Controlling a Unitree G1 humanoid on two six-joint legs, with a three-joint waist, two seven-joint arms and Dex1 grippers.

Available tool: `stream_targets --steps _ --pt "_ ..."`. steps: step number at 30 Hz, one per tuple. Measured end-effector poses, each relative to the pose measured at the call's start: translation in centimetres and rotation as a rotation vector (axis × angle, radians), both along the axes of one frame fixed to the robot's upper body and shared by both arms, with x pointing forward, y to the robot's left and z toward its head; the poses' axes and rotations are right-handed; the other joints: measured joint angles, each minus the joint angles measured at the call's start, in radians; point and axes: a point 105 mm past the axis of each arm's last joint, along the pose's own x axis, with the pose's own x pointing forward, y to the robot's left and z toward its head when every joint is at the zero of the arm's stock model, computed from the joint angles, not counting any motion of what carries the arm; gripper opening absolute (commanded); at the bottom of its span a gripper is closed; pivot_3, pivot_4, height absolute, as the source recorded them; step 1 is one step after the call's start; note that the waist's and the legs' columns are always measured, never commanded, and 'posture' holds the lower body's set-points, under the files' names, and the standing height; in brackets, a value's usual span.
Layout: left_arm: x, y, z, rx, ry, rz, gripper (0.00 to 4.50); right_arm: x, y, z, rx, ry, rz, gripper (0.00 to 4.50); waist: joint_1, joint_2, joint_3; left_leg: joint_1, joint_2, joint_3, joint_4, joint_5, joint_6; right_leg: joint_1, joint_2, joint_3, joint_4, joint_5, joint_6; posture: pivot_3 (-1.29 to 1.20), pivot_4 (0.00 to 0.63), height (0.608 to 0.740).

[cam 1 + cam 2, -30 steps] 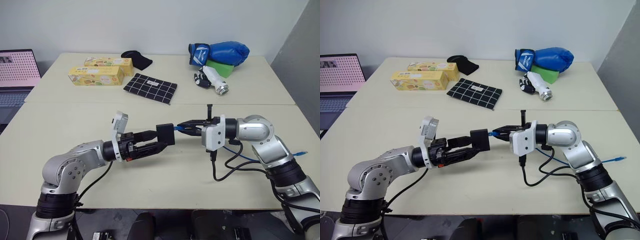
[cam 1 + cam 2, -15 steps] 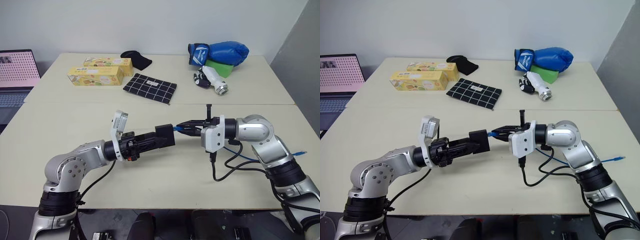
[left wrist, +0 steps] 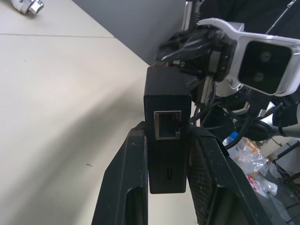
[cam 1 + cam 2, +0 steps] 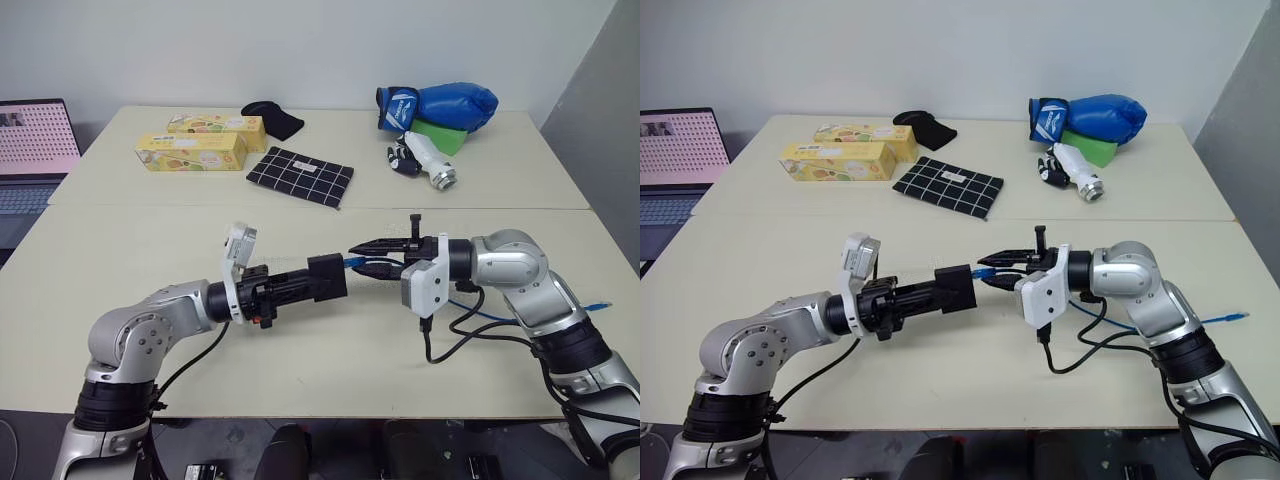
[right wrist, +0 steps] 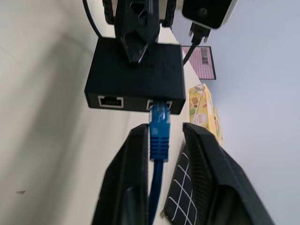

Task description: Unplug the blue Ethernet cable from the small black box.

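The small black box is held up above the bench, over its near half and roughly midway between the side edges, clamped between the two fingers of the left end effector, which reaches in level from the robot's left. In the left wrist view the box stands on edge between the finger pads, one empty port facing the camera.

The blue Ethernet cable is plugged into a port on the opposite face of the box, the face turned toward the right end effector. That end effector points at the box from the robot's right, its fingers parted to a narrow gap on either side of the blue plug boot. In the right wrist view one finger lies against the boot and the other stands slightly clear, so the plug sits between them without a firm pinch. Its fingertips end just short of the box. The rest of the cable trails back under the right arm toward the bench's right edge.
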Motion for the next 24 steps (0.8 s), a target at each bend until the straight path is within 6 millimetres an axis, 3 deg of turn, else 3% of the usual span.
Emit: stream_targets --steps 4,6,10,16,24 --pt "-0.3 0.4 -0.8 0.107 -0.038 -0.052 0.78 -0.9 -1.2 -0.1 -0.063 0.074 -0.006 2.96 0.001 0.000 0.000 0.000 -0.001 0.000 -0.001 0.000 0.001 0.000 0.000 0.000 -0.001 0.000 0.000 0.00 0.150 0.740" --pt "-0.4 0.3 -1.0 0.141 -0.078 -0.086 0.78 -1.1 -1.8 -0.1 -0.057 0.168 -0.027 2.98 0.002 0.000 0.000 0.000 -0.001 0.000 0.000 -0.001 0.001 0.000 0.000 0.000 -0.001 0.000 0.000 0.00 0.150 0.740" --pt "0.0 -0.1 -1.2 0.177 -0.154 -0.139 0.78 -2.3 -2.4 1.1 0.093 0.584 -0.079 2.98 0.005 0.000 0.000 -0.001 0.000 -0.003 0.000 -0.001 0.001 0.000 -0.001 0.000 -0.001 0.000 0.000 0.00 0.150 0.740" --pt "0.3 -0.3 -1.0 0.176 -0.241 -0.178 0.78 -2.7 -1.4 1.4 0.282 0.999 -0.108 2.98 -0.002 0.000 0.000 -0.001 -0.001 -0.002 -0.001 -0.001 0.002 0.000 0.000 -0.001 -0.001 0.000 -0.001 0.00 0.150 0.740" --pt "0.1 -0.2 -1.1 0.142 -0.267 -0.221 0.78 -1.9 -0.9 -0.5 0.322 1.204 -0.195 2.98 0.000 0.000 0.000 -0.003 -0.001 -0.002 -0.001 -0.001 0.002 -0.001 0.001 -0.002 -0.002 0.000 -0.001 0.00 0.150 0.740"
